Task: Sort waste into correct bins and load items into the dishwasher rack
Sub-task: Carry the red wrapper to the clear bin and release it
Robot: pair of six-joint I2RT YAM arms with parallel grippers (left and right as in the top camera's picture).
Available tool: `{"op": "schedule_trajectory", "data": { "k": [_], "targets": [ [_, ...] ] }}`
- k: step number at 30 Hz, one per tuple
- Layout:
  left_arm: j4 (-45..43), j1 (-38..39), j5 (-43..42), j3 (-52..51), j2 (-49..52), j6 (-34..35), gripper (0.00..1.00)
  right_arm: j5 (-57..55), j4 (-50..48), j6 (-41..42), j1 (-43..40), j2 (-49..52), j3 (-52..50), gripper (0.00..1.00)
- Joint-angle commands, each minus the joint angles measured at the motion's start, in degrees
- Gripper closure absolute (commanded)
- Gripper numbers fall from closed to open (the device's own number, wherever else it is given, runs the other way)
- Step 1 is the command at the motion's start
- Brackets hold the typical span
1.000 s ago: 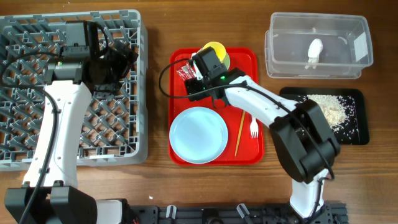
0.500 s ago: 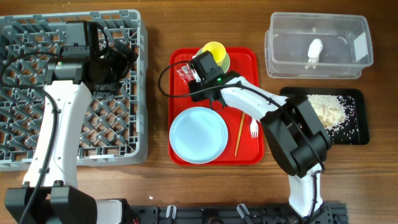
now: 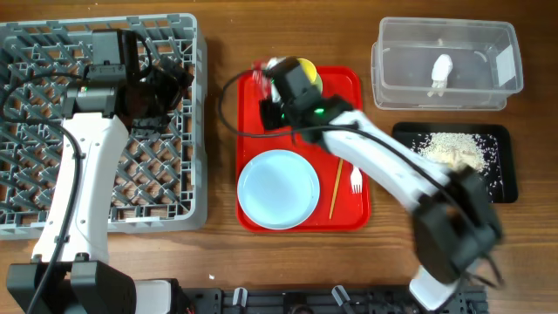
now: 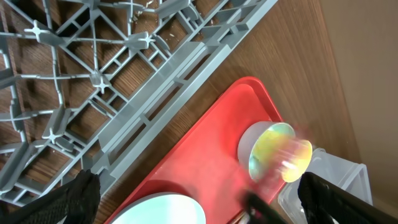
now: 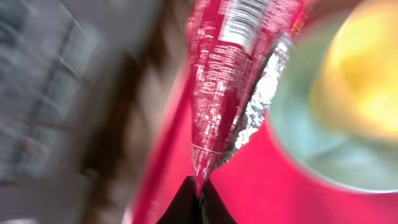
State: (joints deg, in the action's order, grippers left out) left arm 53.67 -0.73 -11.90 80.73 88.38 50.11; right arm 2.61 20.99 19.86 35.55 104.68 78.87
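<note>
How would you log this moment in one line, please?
right gripper: shut on red wrapper | left gripper: open | plate, cup, chopstick, fork: on red tray

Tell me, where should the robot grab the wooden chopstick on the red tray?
Probably near the middle of the chopstick, coming straight down from above and pinching across its thin width. It lies flat on the red tray, with the blue plate on one side and the white fork close on the other, so a sideways approach looks blocked.
</note>
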Motion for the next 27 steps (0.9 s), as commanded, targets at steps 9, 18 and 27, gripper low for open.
{"op": "schedule_trajectory", "data": {
  "k": [9, 18, 27],
  "targets": [
    [0.0, -0.2, -0.5, 0.3, -1.2, 0.5, 0.00, -6.8, 1.6, 14.0, -29.0, -10.3, 1.9, 0.96],
    [0.0, -0.2, -0.5, 0.3, -1.2, 0.5, 0.00, 8.4, -0.7, 16.0, -44.5, 1.0, 1.9, 0.00],
    [0.0, -0.2, -0.5, 0.3, -1.2, 0.5, 0.00, 21.6, -0.4, 10.9, -46.4, -8.4, 1.9, 0.00]
  ]
}}
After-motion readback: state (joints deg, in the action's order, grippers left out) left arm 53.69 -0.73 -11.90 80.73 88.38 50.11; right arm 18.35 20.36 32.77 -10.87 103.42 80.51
